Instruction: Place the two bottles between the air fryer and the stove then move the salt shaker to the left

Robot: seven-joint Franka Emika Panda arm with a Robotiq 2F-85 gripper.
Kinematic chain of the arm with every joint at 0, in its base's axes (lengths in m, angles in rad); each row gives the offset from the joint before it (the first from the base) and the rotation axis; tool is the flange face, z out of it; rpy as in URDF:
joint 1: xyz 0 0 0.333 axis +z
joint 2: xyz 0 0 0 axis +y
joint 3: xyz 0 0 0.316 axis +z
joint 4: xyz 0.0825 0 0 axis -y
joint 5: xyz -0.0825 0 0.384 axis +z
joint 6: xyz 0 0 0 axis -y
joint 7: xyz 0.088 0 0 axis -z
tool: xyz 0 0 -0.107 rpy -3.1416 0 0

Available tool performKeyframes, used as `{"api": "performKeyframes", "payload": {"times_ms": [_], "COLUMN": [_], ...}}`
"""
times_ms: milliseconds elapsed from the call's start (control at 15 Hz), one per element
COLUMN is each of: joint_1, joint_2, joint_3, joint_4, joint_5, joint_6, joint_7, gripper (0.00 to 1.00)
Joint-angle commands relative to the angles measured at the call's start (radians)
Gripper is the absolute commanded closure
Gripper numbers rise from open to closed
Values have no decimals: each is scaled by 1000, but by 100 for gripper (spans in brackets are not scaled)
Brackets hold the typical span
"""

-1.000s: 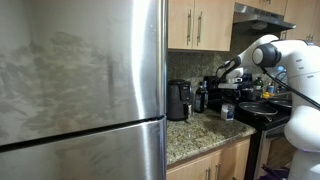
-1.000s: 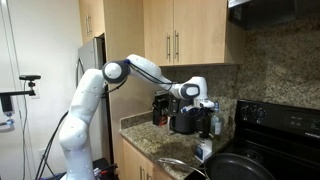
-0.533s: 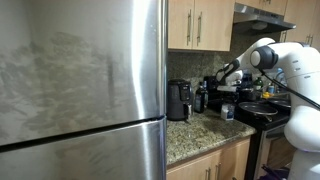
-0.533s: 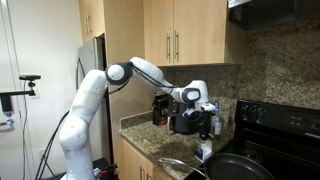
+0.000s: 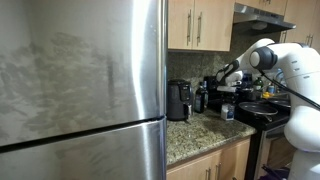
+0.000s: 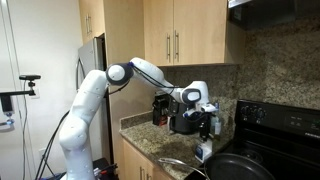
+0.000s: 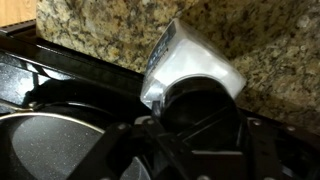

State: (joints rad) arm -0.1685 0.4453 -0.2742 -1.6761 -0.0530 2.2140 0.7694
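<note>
In the wrist view my gripper [image 7: 196, 128] has its dark jaws on either side of a bottle [image 7: 200, 75] with a pale body and a dark round end. The jaws press on it. In both exterior views the gripper [image 5: 223, 92] [image 6: 207, 114] hangs low over the counter between the black air fryer [image 5: 178, 100] [image 6: 182, 123] and the stove [image 5: 268, 112] [image 6: 285, 122]. Another dark bottle [image 5: 201, 97] [image 6: 157, 108] stands by the air fryer. The short pale salt shaker [image 5: 228, 111] [image 6: 204, 150] sits on the counter near the stove's edge.
A large steel fridge [image 5: 80, 90] fills the near side in an exterior view. A black pan [image 6: 240, 166] rests on the stove. Wooden cabinets [image 6: 180, 40] hang above the granite counter [image 5: 195, 135], and a granite backsplash [image 7: 110, 30] stands behind the counter.
The jaws have drawn in around the bottle over the last second. The arm has hardly moved, and the other bottle and the salt shaker stay where they were.
</note>
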Motion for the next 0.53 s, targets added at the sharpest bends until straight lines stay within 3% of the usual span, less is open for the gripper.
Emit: {"api": "performKeyframes", "payload": {"times_ms": [0,467], "joint_1": [-12,61], "joint_2": [-37,-282], "joint_3": [27,92], "joint_4": [-20,-235], "joint_5": [58,34], "joint_6": [-12,12], "joint_7": [-58,-310], "gripper": [69,69]}}
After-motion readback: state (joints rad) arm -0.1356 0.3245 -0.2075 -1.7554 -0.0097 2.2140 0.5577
